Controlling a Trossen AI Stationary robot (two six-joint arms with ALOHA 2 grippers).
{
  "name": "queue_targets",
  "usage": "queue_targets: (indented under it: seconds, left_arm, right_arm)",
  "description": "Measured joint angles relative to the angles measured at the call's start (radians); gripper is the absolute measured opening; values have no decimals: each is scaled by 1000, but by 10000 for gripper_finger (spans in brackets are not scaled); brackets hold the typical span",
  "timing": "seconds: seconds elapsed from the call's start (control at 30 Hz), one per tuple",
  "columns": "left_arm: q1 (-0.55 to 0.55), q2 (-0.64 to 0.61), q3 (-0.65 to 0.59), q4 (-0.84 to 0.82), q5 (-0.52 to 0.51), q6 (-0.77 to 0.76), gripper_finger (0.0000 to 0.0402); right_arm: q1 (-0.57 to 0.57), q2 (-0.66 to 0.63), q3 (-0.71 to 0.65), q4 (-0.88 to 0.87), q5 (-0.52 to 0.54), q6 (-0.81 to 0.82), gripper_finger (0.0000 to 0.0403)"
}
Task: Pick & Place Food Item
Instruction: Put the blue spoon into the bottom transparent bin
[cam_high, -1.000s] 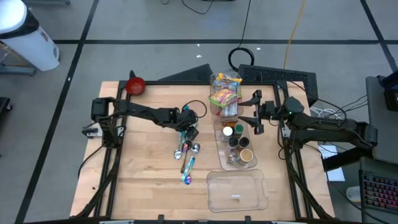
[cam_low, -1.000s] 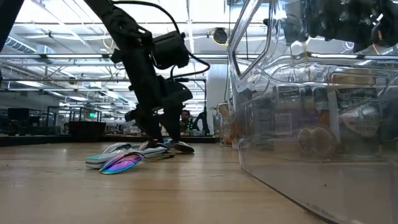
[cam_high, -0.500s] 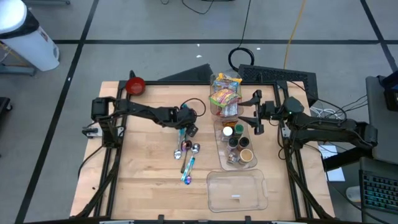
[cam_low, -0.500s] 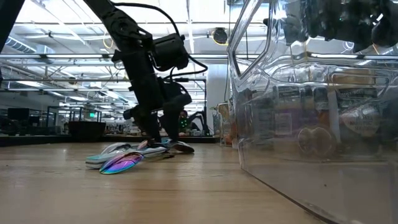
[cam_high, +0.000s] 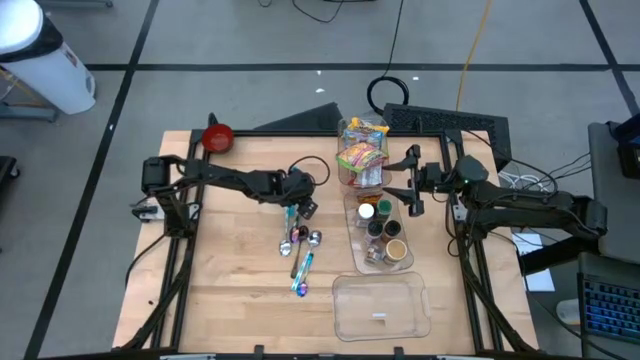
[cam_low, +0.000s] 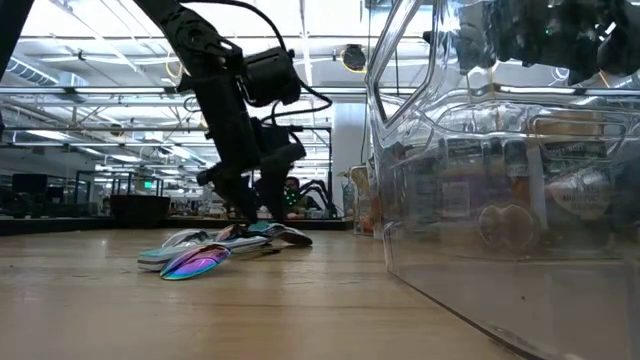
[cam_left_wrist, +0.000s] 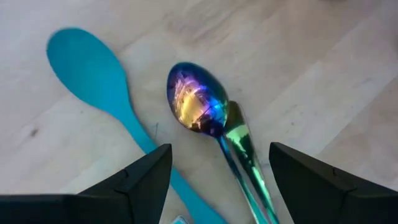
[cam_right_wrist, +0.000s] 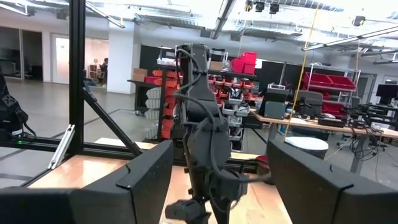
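My left gripper (cam_high: 303, 208) hangs open, pointing down, just above a cluster of spoons (cam_high: 301, 248) lying flat on the wooden table. In its wrist view an iridescent spoon (cam_left_wrist: 196, 106) and a teal spoon (cam_left_wrist: 93, 74) lie ahead of the open fingers, the gripper (cam_left_wrist: 219, 152) touching neither. In the low view it (cam_low: 255, 212) stands over the spoons (cam_low: 200, 260). Colourful snack packets (cam_high: 361, 150) fill a clear tub at the far middle. My right gripper (cam_high: 406, 182) waits open, raised beside that tub (cam_right_wrist: 219, 149).
A clear tray of small jars (cam_high: 383, 230) lies right of the spoons. An empty clear tub (cam_high: 380, 305) sits near the front edge and fills the low view's right half (cam_low: 500, 200). A red bowl (cam_high: 217, 137) stands at the far left corner.
My left gripper has turned a little above the spoons without leaving its place; its fingers stay open. The spoons have not moved.
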Motion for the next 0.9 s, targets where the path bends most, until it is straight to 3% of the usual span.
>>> queue_targets:
  seconds: [0.17,0.33,0.73,0.9]
  left_arm:
    - [1,-44,1,-27,-33,-15,278]
    - [6,-67,2,-135,-124,-132,278]
    - [48,60,4,-88,-51,-146,277]
    - [64,65,5,-95,-44,-164,226]
  right_arm:
    - [0,1,0,-5,0,-2,251]
    - [0,1,0,-8,0,-1,251]
    - [0,1,0,-4,2,-2,251]
    - [0,1,0,-4,2,-1,251]
